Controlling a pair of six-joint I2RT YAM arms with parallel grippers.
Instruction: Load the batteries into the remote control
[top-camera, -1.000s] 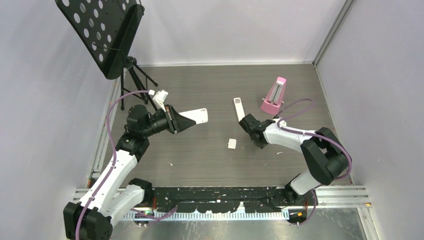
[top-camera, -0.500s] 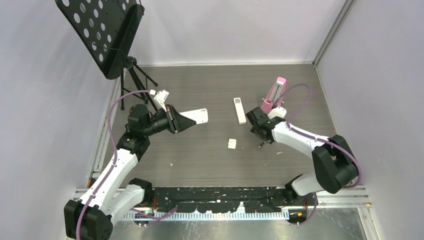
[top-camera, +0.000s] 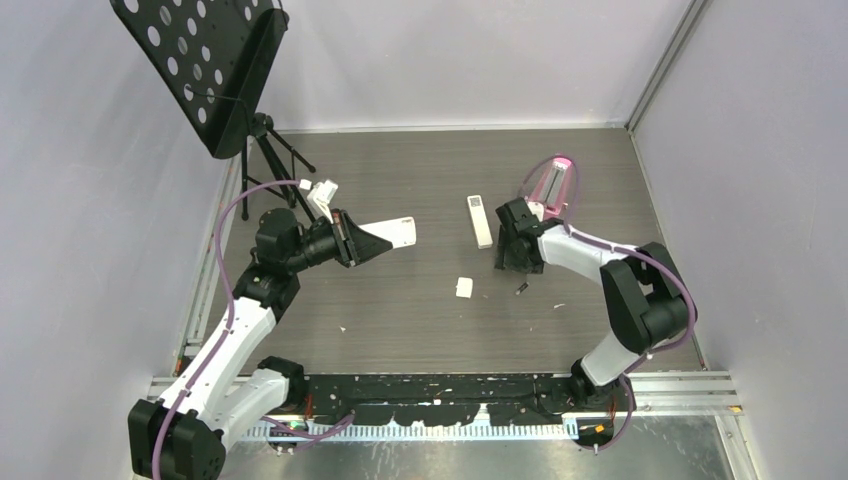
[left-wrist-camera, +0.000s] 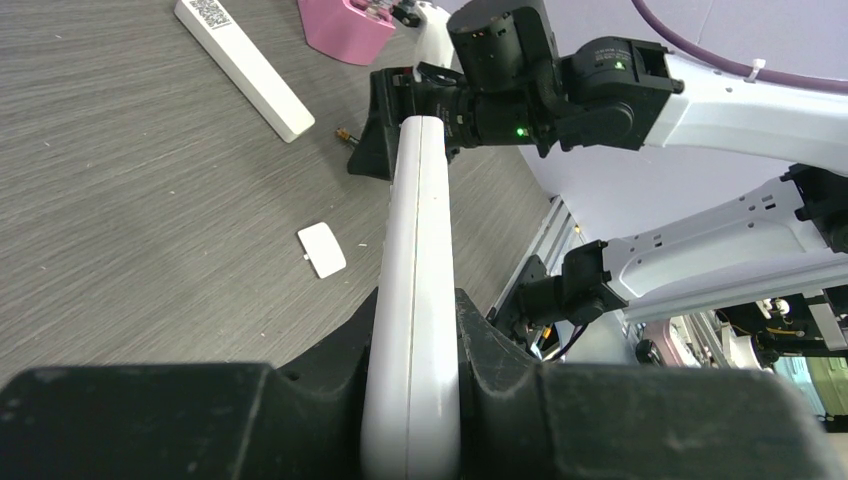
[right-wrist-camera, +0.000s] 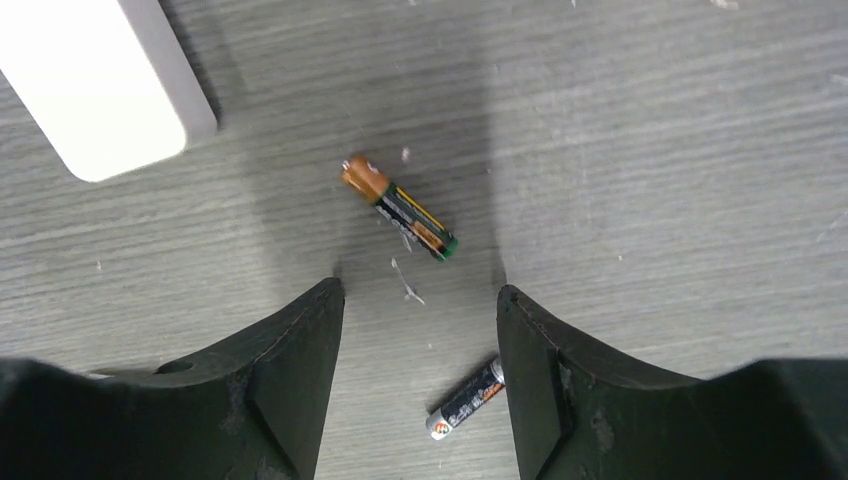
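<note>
Though illegible, print on battery (right-wrist-camera: 466, 397)

Left end effector (top-camera: 372, 241) grips the remote control (top-camera: 402, 232); right end effector (top-camera: 506, 262) sits near a battery (top-camera: 521, 289).

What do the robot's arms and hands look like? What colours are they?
The left arm and right arm are white tubes with chunky black joints. A purple cable loops along each one. The left hand and right hand are black, each with two wedge-shaped fingers. A little green light glows on the right arm's wrist.
</note>
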